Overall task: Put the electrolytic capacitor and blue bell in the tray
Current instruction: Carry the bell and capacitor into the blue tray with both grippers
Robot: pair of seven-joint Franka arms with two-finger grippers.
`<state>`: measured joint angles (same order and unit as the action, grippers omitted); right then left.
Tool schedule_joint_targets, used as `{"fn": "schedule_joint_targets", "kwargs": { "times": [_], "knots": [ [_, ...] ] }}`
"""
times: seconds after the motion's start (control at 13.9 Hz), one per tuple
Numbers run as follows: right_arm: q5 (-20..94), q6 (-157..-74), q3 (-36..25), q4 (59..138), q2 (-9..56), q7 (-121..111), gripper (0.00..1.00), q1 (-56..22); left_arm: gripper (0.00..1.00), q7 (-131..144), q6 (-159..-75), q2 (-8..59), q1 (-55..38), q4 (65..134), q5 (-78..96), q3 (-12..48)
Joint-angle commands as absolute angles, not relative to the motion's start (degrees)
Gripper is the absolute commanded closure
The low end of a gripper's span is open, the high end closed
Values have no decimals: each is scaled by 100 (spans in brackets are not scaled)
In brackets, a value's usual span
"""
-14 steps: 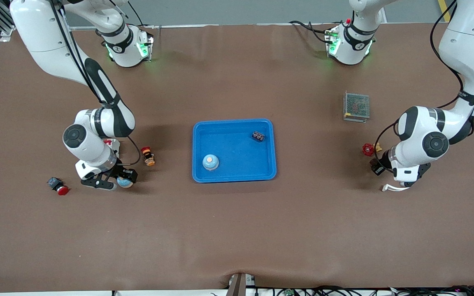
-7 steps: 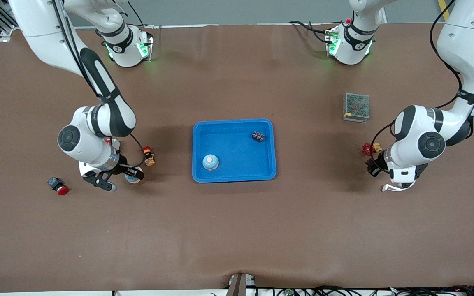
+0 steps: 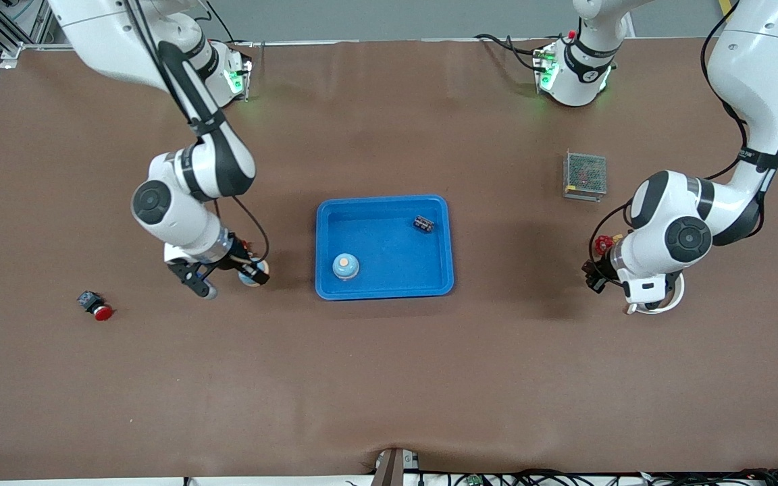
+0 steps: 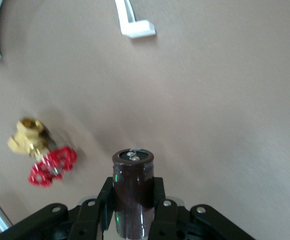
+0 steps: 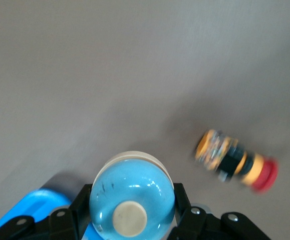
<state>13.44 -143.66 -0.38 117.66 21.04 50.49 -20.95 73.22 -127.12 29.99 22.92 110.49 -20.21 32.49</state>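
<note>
The bright-blue tray point(image 3: 443, 270) lies at the table's middle. In it are a blue bell point(image 3: 346, 266) and a small dark part point(image 3: 423, 223). My right gripper point(image 3: 237, 278) is shut on a second blue bell point(image 3: 251, 278) just above the table, beside the tray's end toward the right arm; the right wrist view shows that gripper point(image 5: 131, 202), the bell point(image 5: 131, 192) and a tray corner point(image 5: 14, 212). My left gripper point(image 3: 595, 277) is shut on a dark brown electrolytic capacitor point(image 4: 132, 187), held upright over the table toward the left arm's end; the left wrist view shows that gripper point(image 4: 132, 197).
A red push button point(image 3: 95, 305) lies toward the right arm's end. An orange-and-red button point(image 5: 235, 162) lies by the right gripper. A mesh box point(image 3: 585, 175), a red-handled brass valve point(image 3: 605, 243) and a white bracket point(image 4: 134, 25) lie around the left arm.
My right gripper has lifted the blue bell off the table and carried it toward the tray. My left gripper has shifted a little toward the tray with the capacitor.
</note>
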Motion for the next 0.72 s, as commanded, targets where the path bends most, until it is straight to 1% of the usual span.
{"fn": "schedule_joint_targets", "kwargs": {
  "times": [0.0,0.14,0.36,0.43,0.65],
  "knots": [
    [1345,-14300,-114,12120,1618,5895,100,-2608,100,7821,-12551,2953,2285,10986,-1996,3506],
    [909,-14300,-123,12138,1582,6727,100,-3021,100,8067,-12551,2962,2268,10978,-1838,3673],
    [-637,-14169,-88,12120,1643,8529,100,-3427,100,8725,-12551,2971,1891,10907,-1767,3727],
    [-833,-14046,-70,12111,1644,8839,100,-3541,100,8971,-12551,2979,1750,10864,-1767,3727],
    [-844,-14036,-70,12103,1670,9236,100,-3814,100,9692,-12551,3111,1241,10609,-1601,3727]
  ]
}}
